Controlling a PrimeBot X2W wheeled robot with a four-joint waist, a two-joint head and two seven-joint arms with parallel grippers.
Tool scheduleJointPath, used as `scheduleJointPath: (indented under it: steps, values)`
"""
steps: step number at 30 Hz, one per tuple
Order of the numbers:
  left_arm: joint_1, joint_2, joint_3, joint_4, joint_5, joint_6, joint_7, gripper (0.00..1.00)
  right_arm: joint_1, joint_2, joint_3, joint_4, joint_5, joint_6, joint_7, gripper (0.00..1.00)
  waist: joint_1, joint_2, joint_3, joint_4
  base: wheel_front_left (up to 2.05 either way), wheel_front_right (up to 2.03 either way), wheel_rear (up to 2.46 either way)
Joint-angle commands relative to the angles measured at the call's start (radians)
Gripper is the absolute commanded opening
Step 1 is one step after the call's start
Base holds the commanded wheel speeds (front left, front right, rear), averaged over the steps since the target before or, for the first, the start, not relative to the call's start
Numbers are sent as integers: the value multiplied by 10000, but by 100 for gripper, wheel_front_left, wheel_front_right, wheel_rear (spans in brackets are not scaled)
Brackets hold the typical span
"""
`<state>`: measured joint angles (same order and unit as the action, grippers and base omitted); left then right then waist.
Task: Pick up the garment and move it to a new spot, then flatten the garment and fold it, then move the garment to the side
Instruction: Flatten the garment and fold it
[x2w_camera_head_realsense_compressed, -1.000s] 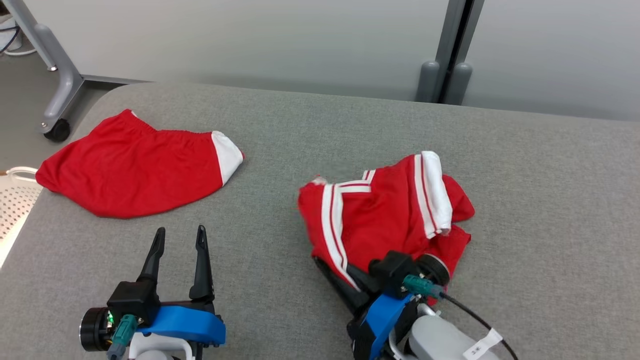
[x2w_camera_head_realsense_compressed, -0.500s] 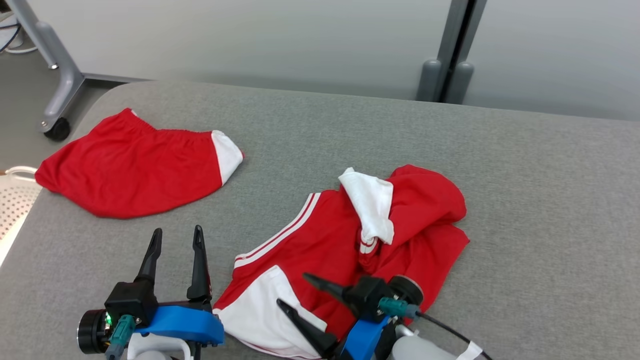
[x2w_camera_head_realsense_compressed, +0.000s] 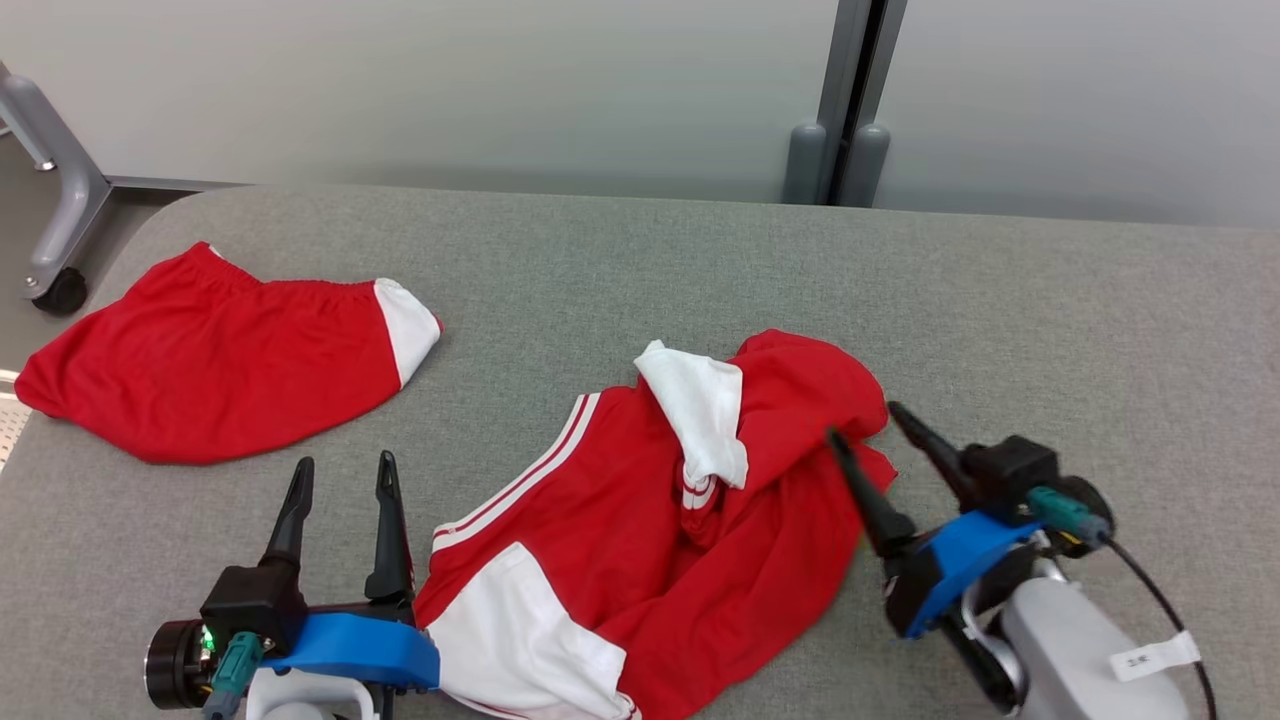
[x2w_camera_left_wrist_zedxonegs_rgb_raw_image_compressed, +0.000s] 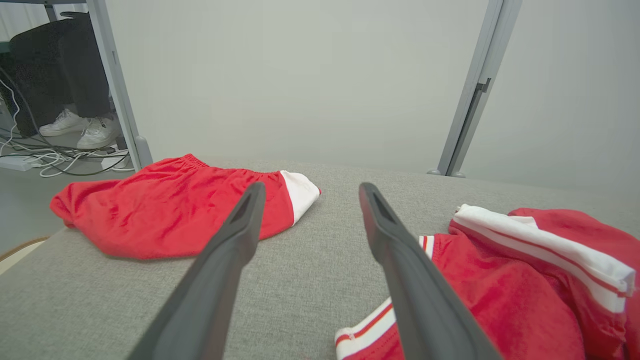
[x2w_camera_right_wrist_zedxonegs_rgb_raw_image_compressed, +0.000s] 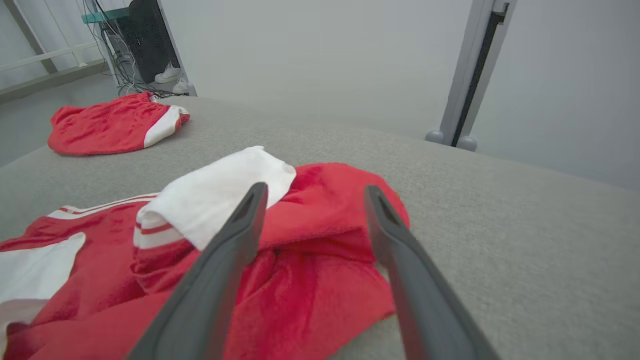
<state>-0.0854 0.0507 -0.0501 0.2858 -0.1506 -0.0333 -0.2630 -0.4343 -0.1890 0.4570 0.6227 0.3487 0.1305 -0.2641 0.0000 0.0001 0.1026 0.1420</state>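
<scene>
Red garment (x2w_camera_head_realsense_compressed: 620, 500) rumpled, right pincer (x2w_camera_head_realsense_compressed: 861, 419) just beside its right edge

A robotics lab or test room: a grey fabric-topped table (x2w_camera_head_realsense_compressed: 1000, 300) stands before pale partition panels (x2w_camera_head_realsense_compressed: 400, 90) on metal posts (x2w_camera_head_realsense_compressed: 850, 100), beside a castered frame leg (x2w_camera_head_realsense_compressed: 60, 200) and loose floor cables (x2w_camera_left_wrist_zedxonegs_rgb_raw_image_compressed: 50, 165).

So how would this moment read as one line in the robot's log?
crumpled garment: loose on table, unflattened | left jaws: open, empty | right jaws: open, empty, at garment edge
</scene>
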Motion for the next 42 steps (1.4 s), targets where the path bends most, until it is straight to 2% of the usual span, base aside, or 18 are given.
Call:
scheduleJointPath:
  steps: [1,10,22,23,24,25,29,33,42]
  values:
    - [-89,-4,-32,-55,28,-9,-27,100,211,-46,-485,176,-219,5,-5,100,0,-1,62,32,0,0,0]
    - [-219,-4,-158,-64,-46,40,-27,100,-318,148,-1468,1954,-751,5,-7,100,0,-1,332,334,0,0,0]
    - [-391,-6,-222,-13,-27,48,-27,100,-1160,606,-1405,4579,-654,5,4,100,0,-1,584,704,0,0,0]
    - [-364,-6,-206,-5,-21,64,-27,100,-1168,671,-1359,4710,-568,5,4,64,0,-1,565,691,0,0,0]
    - [-323,-4,-185,2,-15,80,-27,100,-1183,709,-1288,4805,-510,5,6,5,0,-1,534,666,0,0,0]
    - [-269,-4,-171,10,-10,70,-27,100,-1189,741,-1226,4834,-412,5,4,0,0,-1,487,624,0,0,0]
    - [-104,-4,-188,59,-93,113,-27,100,-1056,608,-1183,4453,-89,3,-6,0,0,-1,232,430,0,0,0]
    - [60,-4,-268,92,-153,156,-27,100,-486,408,-1431,3560,172,3,-6,0,0,-1,-79,217,0,0,0]
    - [339,-4,-273,145,-174,114,-27,100,1599,217,-2783,971,38,3,-6,0,0,-1,-333,-338,0,0,0]
